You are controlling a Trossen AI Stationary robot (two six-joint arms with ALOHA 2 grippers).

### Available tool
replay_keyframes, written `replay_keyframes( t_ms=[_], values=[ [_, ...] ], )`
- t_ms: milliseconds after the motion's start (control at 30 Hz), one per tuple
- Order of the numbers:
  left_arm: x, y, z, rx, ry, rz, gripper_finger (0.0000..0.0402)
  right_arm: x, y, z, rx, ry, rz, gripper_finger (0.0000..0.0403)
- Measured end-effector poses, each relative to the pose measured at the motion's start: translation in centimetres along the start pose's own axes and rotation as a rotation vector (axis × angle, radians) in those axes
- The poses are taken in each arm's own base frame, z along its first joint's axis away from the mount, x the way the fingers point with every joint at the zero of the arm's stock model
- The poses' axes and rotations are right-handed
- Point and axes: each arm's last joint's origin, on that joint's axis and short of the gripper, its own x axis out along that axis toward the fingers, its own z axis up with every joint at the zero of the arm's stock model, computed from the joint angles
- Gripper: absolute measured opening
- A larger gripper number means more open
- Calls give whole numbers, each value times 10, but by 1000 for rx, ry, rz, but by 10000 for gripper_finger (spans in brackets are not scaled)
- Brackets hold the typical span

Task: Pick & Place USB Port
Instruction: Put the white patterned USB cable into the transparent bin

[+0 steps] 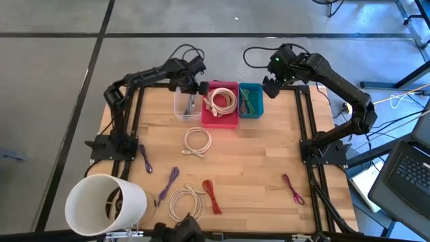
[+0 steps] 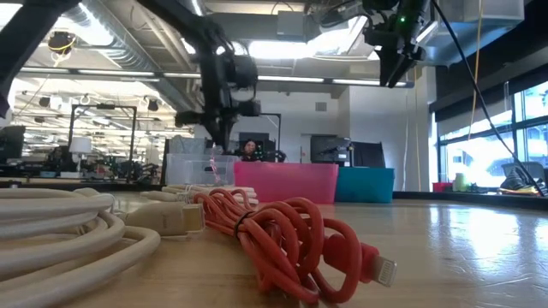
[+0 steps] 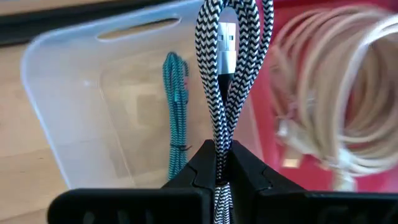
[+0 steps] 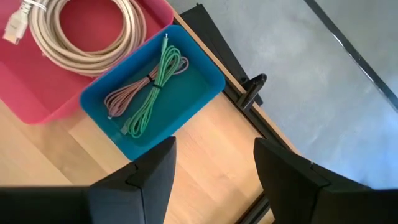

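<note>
- High view has my left hand (image 1: 190, 94) over the clear bin (image 1: 181, 107) at the far edge of the desk (image 1: 255, 158), with the pink bin (image 1: 220, 121) just beside it and the blue bin (image 1: 251, 115) next along.
- Left wrist view shows my left hand (image 3: 219, 163) pinched shut on a black-and-white braided cable (image 3: 231, 68), folded in a loop, its silver USB plug (image 3: 226, 43) hanging between the strands.
- That cable hangs above the clear bin (image 3: 74, 81), where a teal cable (image 3: 176, 118) already lies; the pink bin (image 3: 283, 93) beside it holds a coiled cream cable (image 3: 329, 112).
- My right hand (image 1: 271, 86) hovers high, just beyond the blue bin, fingers spread apart and holding nothing.
- Right wrist view looks down on the blue bin (image 4: 205, 93), which holds a green cable (image 4: 152, 93) and a pinkish cable (image 4: 121, 96).
- Loose on the desk lie white coils (image 1: 197, 141), purple cables (image 1: 145, 158), a red cable (image 1: 211, 196) and a maroon cable (image 1: 293, 188).
</note>
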Motion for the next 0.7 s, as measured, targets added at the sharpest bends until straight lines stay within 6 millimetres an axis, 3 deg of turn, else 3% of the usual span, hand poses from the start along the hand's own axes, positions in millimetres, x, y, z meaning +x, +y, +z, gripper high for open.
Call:
replay_keyframes(
  t_ms=[267,700],
  values=[
    [39,3,4,11,115,32,14,0,0,0,-26,1,0,220],
    [70,13,10,41,204,67,14,0,0,0,-34,1,0,220]
  ],
)
